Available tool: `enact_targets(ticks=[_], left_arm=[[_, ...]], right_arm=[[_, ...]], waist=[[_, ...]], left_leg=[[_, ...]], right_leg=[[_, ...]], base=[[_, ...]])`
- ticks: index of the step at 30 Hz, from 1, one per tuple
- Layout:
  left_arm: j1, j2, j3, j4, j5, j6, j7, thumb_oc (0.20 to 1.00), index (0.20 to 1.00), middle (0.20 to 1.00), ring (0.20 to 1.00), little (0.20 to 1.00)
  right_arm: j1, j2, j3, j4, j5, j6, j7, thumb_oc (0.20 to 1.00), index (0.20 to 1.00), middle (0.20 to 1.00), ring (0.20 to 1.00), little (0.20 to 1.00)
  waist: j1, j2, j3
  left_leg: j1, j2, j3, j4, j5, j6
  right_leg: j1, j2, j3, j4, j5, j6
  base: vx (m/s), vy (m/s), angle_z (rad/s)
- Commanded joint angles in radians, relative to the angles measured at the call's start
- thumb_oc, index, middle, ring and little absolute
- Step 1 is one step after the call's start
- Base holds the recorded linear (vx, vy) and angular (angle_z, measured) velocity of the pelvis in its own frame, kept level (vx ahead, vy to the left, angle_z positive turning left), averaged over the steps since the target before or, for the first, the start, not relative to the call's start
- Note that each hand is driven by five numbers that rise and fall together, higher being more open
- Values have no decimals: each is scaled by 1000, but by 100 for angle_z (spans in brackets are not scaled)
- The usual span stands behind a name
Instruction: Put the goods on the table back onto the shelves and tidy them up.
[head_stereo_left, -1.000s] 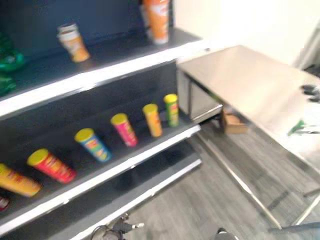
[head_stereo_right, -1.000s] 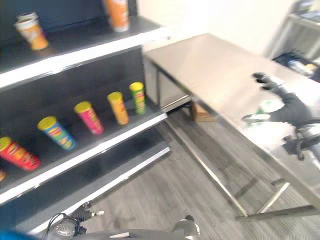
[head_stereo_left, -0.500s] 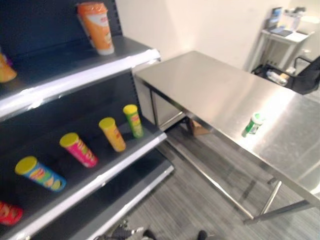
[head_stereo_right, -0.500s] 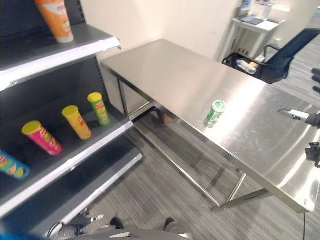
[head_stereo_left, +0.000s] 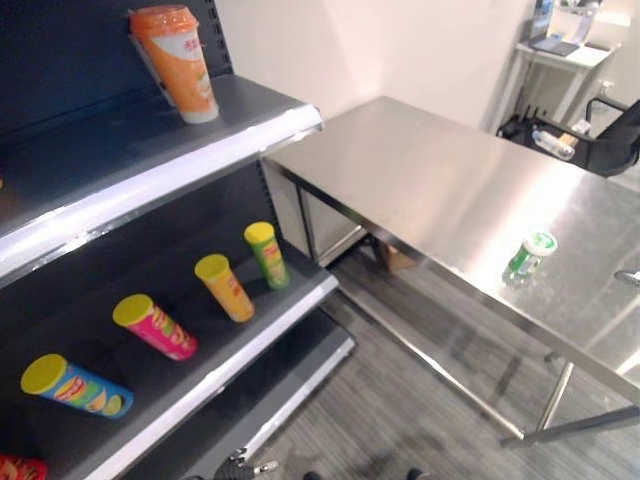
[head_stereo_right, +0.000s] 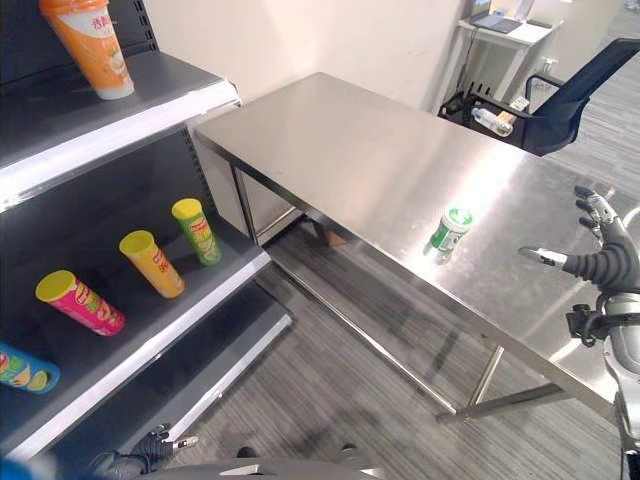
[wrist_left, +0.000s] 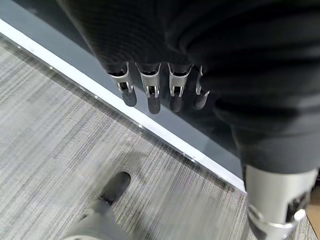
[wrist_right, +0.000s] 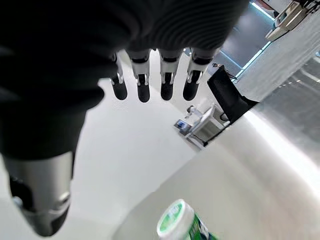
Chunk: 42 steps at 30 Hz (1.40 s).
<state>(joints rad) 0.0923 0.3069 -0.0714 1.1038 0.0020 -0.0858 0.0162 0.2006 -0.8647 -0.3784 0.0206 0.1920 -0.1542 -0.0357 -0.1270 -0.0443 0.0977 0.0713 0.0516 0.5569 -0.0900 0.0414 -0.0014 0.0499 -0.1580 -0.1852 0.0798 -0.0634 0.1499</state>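
Small green-and-white canister (head_stereo_right: 452, 229) stands on steel table (head_stereo_right: 340, 150), near front edge. Right hand (head_stereo_right: 598, 262) hovers over table well apart from it, fingers straight, empty. Left hand (wrist_left: 150, 65) relaxed, empty, apparently low by shelf edge (wrist_left: 125, 107).

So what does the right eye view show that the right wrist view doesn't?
Right eye view alone: the shelves with an orange cup on top, tubes below, namely green, yellow and pink, and the grey floor. Right wrist view alone: the right hand from close behind, fingers straight and holding nothing. Both: the steel table, the green can standing on it, the hand apart from the can, and the dark chair beyond.
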Motion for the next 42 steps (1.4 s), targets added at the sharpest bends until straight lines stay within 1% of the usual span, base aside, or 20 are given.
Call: enact_targets(ticks=[1, 2, 4, 5, 6, 7, 8, 9, 10, 11, 12, 14, 18, 24, 29, 33, 42], left_arm=[[-43, 38, 8, -28, -14, -21, 5, 1000, 1000, 1000, 1000, 1000], [-47, 44, 9, -27, -9, -19, 4, 1000, 1000, 1000, 1000, 1000], [-62, 51, 6, -24, -2, -19, 7, 1000, 1000, 1000, 1000, 1000], [-74, 55, -3, -25, 8, -19, 6, 1000, 1000, 1000, 1000, 1000], [-74, 55, -4, -25, 8, -19, 6, 1000, 1000, 1000, 1000, 1000], [-79, 57, -9, -21, 24, -21, 2, 1000, 1000, 1000, 1000, 1000], [-78, 61, -5, -21, 32, -21, 0, 1000, 1000, 1000, 1000, 1000], [-76, 62, -1, -22, 35, -20, -5, 1000, 1000, 1000, 1000, 1000], [-75, 63, -2, -22, 35, -20, -5, 1000, 1000, 1000, 1000, 1000], [-80, 67, 7, -16, 44, -22, -3, 1000, 1000, 1000, 1000, 1000], [-80, 67, 7, -16, 44, -22, -3, 1000, 1000, 1000, 1000, 1000], [-76, 61, 12, -13, 40, -18, -1, 1000, 1000, 1000, 1000, 1000], [-60, 43, 10, -14, 50, -13, -5, 1000, 1000, 1000, 1000, 1000], [-48, 20, 3, 1, 52, -7, -4, 1000, 1000, 1000, 1000, 1000], [-44, 17, -2, 9, 50, -3, -5, 1000, 1000, 1000, 1000, 1000], [-39, 17, -7, 30, 53, 2, -8, 1000, 1000, 1000, 1000, 1000], [-31, 19, -11, 33, 55, 5, -7, 1000, 1000, 1000, 1000, 1000]], right_arm=[[-75, -22, -26, 12, -42, -21, -16, 1000, 1000, 1000, 1000, 1000], [-62, -11, -34, 13, -58, -18, -16, 1000, 1000, 1000, 1000, 1000], [-54, -3, -47, 19, -72, -15, -26, 1000, 1000, 1000, 1000, 1000], [-33, 5, -71, 25, -79, -9, -25, 1000, 1000, 1000, 1000, 1000], [-33, 5, -71, 24, -79, -9, -25, 1000, 1000, 1000, 1000, 1000], [-4, 12, -88, 36, -88, 2, -19, 1000, 1000, 1000, 1000, 1000], [15, 29, -99, 36, -103, 10, -21, 1000, 1000, 1000, 1000, 1000], [30, 42, -103, 31, -121, 14, -23, 1000, 1000, 1000, 1000, 1000], [32, 44, -104, 30, -122, 15, -23, 1000, 1000, 1000, 1000, 1000], [51, 52, -120, 24, -145, 23, -20, 1000, 1000, 1000, 1000, 1000], [51, 52, -120, 24, -145, 23, -20, 1000, 1000, 1000, 1000, 1000], [65, 49, -126, 28, -157, 23, -24, 1000, 1000, 1000, 1000, 1000], [89, 33, -137, 62, -216, 36, -35, 1000, 1000, 1000, 1000, 1000], [75, 42, -117, 106, -230, 44, -48, 1000, 1000, 1000, 1000, 1000], [47, 44, -81, 156, -213, 44, -48, 1000, 1000, 1000, 1000, 1000], [8, 55, -34, 196, -165, 42, -38, 1000, 1000, 1000, 1000, 1000], [-35, 60, 21, 252, -173, 46, -48, 1000, 1000, 1000, 1000, 1000]], waist=[[33, -14, 32], [30, -14, 35], [28, -8, 38], [17, 6, 31], [17, 6, 31], [3, 2, 30], [-1, -8, 25], [4, -16, 19], [5, -17, 20], [10, -27, 10], [10, -26, 10], [13, -30, 0], [21, -32, -9], [33, -30, -11], [44, -28, -11], [58, -25, -12], [75, -21, -12]], left_leg=[[-30, 26, -39, 22, 2, -49], [-25, 23, -44, 19, 0, -49], [-21, 25, -57, 13, -6, -53], [-30, 35, -88, 9, -16, -61], [-31, 35, -88, 9, -16, -61], [-39, 31, -105, 11, -6, -58], [-31, 24, -109, 14, -11, -60], [-22, 23, -107, 16, -16, -60], [-20, 23, -106, 16, -16, -60], [-23, 27, -110, 25, -13, -67], [-23, 27, -111, 25, -13, -67], [-29, 38, -114, 29, -9, -76], [-35, 60, -124, 45, -6, -90], [-49, 83, -131, 72, 0, -103], [-55, 95, -131, 86, 4, -110], [-55, 105, -127, 97, 9, -118], [-47, 112, -128, 98, 13, -122]], right_leg=[[-50, -13, -61, 230, -30, 39], [-62, -30, -69, 244, -27, 39], [-70, -63, -82, 216, -20, 36], [-103, -88, -73, 171, 7, 41], [-103, -88, -74, 170, 7, 41], [-122, -89, -30, 88, 56, 36], [-105, -90, -13, 49, 76, 52], [-92, -90, -19, 27, 78, 53], [-90, -90, -19, 25, 79, 53], [-68, -83, -34, -18, 90, 55], [-67, -83, -35, -18, 90, 55], [-43, -71, -57, -56, 96, 55], [10, -46, -88, -99, 85, 45], [34, -25, -105, -111, 65, 28], [46, -18, -117, -110, 53, 18], [59, -13, -132, -105, 40, 10], [74, -9, -147, -105, 33, 3]], base=[[0, 0, 0], [8, -1, 9], [-6, -66, 20], [-19, -96, 38], [-17, -105, 61], [19, -59, 53], [48, -83, 34], [56, -48, 37], [65, -103, 59], [35, -80, 61], [45, -121, 38], [38, -112, 5], [32, -86, 10], [6, -54, 5], [-3, -47, 4], [11, -36, 4], [8, -19, 7]])
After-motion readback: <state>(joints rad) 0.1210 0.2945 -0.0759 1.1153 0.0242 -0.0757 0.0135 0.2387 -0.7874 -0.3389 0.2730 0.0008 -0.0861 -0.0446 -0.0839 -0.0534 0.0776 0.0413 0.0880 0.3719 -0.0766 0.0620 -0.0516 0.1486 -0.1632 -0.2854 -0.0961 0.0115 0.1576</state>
